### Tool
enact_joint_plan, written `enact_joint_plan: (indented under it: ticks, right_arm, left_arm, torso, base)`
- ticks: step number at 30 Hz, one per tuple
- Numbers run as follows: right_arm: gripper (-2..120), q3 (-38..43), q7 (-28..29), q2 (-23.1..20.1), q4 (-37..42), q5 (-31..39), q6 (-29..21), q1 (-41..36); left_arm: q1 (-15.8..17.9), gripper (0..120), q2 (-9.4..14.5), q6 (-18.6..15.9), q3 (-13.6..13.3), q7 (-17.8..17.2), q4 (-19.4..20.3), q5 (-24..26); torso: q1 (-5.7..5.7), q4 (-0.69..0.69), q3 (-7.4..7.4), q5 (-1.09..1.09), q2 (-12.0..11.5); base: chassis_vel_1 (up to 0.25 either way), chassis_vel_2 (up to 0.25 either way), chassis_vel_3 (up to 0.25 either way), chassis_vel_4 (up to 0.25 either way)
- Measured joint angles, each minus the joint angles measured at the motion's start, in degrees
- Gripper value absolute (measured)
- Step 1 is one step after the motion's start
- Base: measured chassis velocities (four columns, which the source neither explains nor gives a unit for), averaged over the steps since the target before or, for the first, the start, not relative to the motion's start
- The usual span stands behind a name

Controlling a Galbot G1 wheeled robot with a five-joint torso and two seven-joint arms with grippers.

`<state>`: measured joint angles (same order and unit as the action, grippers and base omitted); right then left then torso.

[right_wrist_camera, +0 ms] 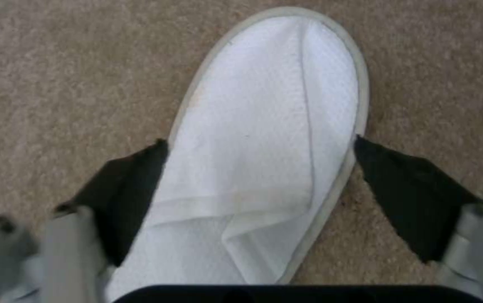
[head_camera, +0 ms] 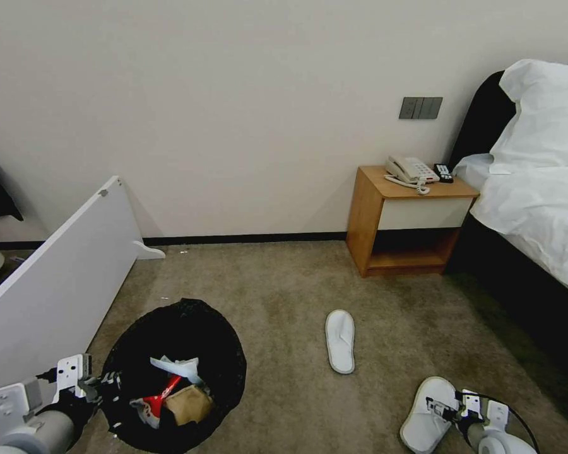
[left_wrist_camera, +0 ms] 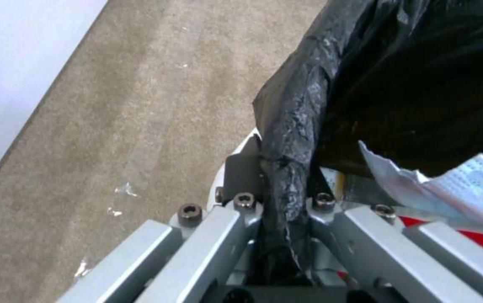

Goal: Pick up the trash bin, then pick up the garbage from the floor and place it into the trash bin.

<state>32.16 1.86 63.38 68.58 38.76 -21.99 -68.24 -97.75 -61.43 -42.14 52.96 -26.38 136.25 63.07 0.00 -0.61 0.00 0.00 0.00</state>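
Observation:
The trash bin (head_camera: 227,353), lined with a black bag, is held up off the carpet at the lower left. My left gripper (head_camera: 104,384) is shut on its left rim; in the left wrist view the fingers (left_wrist_camera: 241,168) pinch the bag-covered rim of the trash bin (left_wrist_camera: 292,109). Inside lie garbage pieces: a white tissue (head_camera: 180,367), a red crushed piece (head_camera: 161,398) and a brown cardboard scrap (head_camera: 188,403). One white slipper (head_camera: 339,340) lies mid-floor. A second slipper (head_camera: 423,413) lies at the lower right, and my right gripper (head_camera: 445,408) is open astride it, with the slipper (right_wrist_camera: 275,84) between the black pads (right_wrist_camera: 123,193).
A white board (head_camera: 57,277) leans along the left beside the bin. A wooden nightstand (head_camera: 404,252) with a telephone stands against the far wall. The bed (head_camera: 536,208) runs down the right side. Open carpet lies between the bin and the slippers.

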Motion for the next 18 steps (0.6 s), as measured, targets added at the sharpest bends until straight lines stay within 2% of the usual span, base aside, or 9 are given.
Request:
enact_joint_plan:
  ticks: [2,3,5,7,8,11,13,14,18]
  right_arm:
    - [73,0.00,-0.17,-0.11,-0.89,0.21,0.04,0.30]
    - [73,0.00,-0.17,-0.11,-0.89,0.21,0.04,0.30]
    - [62,0.04,-0.30,-0.27,-1.39,0.27,0.18,0.38]
    - [58,0.08,-0.36,-0.29,-1.56,0.20,0.42,0.42]
    - [50,0.14,-0.44,-0.30,-1.86,0.04,0.76,0.49]
    - [45,0.17,-0.46,-0.34,-2.00,0.00,0.82,0.51]
    - [33,0.25,-0.48,-0.57,-2.04,0.03,0.83,0.43]
    - [33,0.25,-0.48,-0.57,-2.04,0.03,0.83,0.43]
    - [16,0.31,-0.56,-0.58,-1.83,0.07,0.79,0.06]
  left_arm:
    - [0.01,2,0.03,0.00,0.05,-0.01,0.00,0.07]
    - [0.01,2,0.03,0.00,0.05,-0.01,0.00,0.07]
    - [0.09,2,0.06,0.00,0.05,-0.01,0.00,0.11]
    - [0.17,2,0.06,0.00,0.05,-0.03,-0.01,0.11]
    - [0.26,2,0.06,0.00,0.05,-0.05,-0.03,0.12]
    - [0.27,2,0.06,0.00,0.05,-0.06,-0.03,0.13]
    - [0.25,2,0.05,0.00,0.04,-0.07,-0.04,0.14]
    - [0.25,2,0.05,0.00,0.04,-0.07,-0.04,0.14]
    - [0.16,2,0.05,0.00,0.05,-0.07,-0.04,0.21]
  torso:
    - [0.00,-0.01,0.00,0.01,0.00]
    - [0.00,-0.01,0.00,0.01,0.00]
    - [0.00,0.00,0.00,0.01,0.00]
    - [0.00,-0.01,0.00,0.00,0.00]
    - [0.00,-0.01,0.00,0.00,0.00]
    - [0.00,-0.01,0.00,0.01,0.00]
    - [0.00,0.00,0.00,0.00,0.00]
    - [0.00,0.00,0.00,0.00,0.00]
    - [0.00,-0.01,0.00,0.00,0.00]
  base:
    - [0.000,0.000,0.000,0.000]
    - [0.000,0.000,0.000,0.000]
    - [0.000,0.000,0.000,0.000]
    - [0.000,0.000,0.000,0.000]
    - [0.000,0.000,0.000,0.000]
    - [0.000,0.000,0.000,0.000]
    - [0.000,0.000,0.000,0.000]
    - [0.000,0.000,0.000,0.000]
    - [0.000,0.000,0.000,0.000]
